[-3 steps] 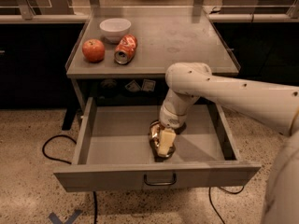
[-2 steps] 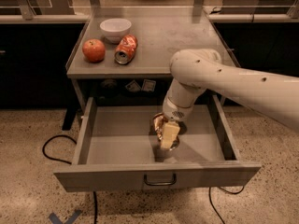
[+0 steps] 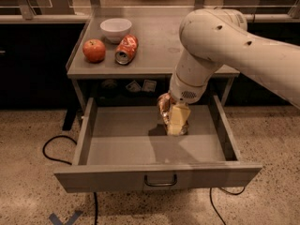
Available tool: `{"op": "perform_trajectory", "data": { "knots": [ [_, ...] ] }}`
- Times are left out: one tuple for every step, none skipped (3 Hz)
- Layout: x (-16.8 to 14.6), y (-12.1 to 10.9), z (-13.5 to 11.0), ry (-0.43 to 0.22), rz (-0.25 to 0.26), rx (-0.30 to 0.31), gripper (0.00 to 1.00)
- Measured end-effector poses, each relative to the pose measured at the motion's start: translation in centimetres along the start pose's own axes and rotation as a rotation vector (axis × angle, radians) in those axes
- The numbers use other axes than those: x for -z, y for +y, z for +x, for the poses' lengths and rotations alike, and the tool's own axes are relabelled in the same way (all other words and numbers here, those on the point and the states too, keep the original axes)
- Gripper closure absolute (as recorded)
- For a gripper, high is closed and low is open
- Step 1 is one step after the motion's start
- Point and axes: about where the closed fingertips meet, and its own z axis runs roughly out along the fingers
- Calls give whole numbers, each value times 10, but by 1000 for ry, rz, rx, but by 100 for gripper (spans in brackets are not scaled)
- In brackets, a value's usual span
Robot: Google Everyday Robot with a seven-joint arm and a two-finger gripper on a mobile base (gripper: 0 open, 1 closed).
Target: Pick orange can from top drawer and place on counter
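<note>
The top drawer (image 3: 117, 149) is pulled open, with a dark bar handle on its front. My gripper (image 3: 176, 118) hangs over the drawer's back middle, shut on the orange can (image 3: 164, 109), a dull brownish-orange can held a little above the drawer floor. One pale finger (image 3: 178, 120) covers most of the can's front. The counter (image 3: 159, 41) is the grey tabletop right above and behind the drawer.
On the counter's left stand a white bowl (image 3: 116, 28), a red apple (image 3: 94, 50) and a brighter red-orange can (image 3: 126, 49) lying on its side. My big white arm (image 3: 234, 46) crosses over the counter's right side. A black cable (image 3: 54, 146) lies on the floor at left.
The arm has risen and moved toward the counter, lifting the orange can off the drawer floor. The camera view has stayed the same.
</note>
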Motion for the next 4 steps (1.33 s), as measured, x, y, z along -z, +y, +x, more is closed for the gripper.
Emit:
{"op": "perform_trajectory", "data": {
  "knots": [
    [-2, -13, 5, 11, -8, -1, 100],
    [32, -57, 0, 79, 60, 16, 100],
    [102, -105, -31, 158, 201, 45, 100],
    [132, -122, -57, 124, 268, 62, 100]
  ]
}}
